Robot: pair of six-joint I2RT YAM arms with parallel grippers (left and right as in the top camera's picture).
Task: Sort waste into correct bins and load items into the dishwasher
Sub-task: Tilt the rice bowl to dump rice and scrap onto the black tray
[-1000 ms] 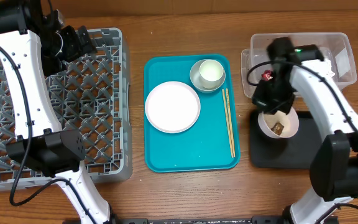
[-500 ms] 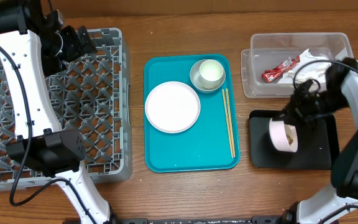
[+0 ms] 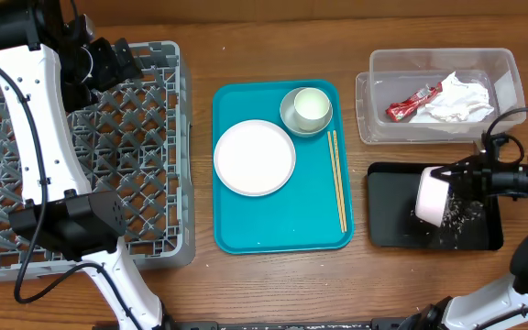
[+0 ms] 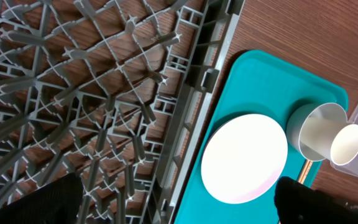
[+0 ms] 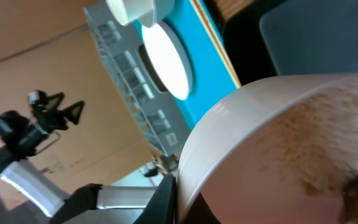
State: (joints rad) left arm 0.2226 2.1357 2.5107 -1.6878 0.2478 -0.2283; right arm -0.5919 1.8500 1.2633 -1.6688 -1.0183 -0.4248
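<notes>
My right gripper (image 3: 450, 174) is shut on the rim of a small white bowl (image 3: 429, 196), tipped on its side over the black tray (image 3: 388, 229). Loose rice grains (image 3: 467, 214) lie scattered on that tray. The bowl (image 5: 278, 143) fills the right wrist view, with brown smears inside and my jaw (image 5: 169, 196) on its rim. The clear tub (image 3: 374, 119) holds the red wrapper (image 3: 413, 101) and the white napkin (image 3: 462, 99). My left gripper (image 3: 110, 60) is open and empty above the grey dish rack (image 3: 126, 183).
The teal tray (image 3: 282, 225) holds a white plate (image 3: 254, 157), a bowl with a cup in it (image 3: 308, 108) and chopsticks (image 3: 337, 179). The left wrist view shows the rack (image 4: 92, 93), the plate (image 4: 244, 157) and the cup (image 4: 345, 143).
My right arm swung out to the right and turned the bowl from upright onto its side. Rice grains now lie on the black tray. The left arm has not moved.
</notes>
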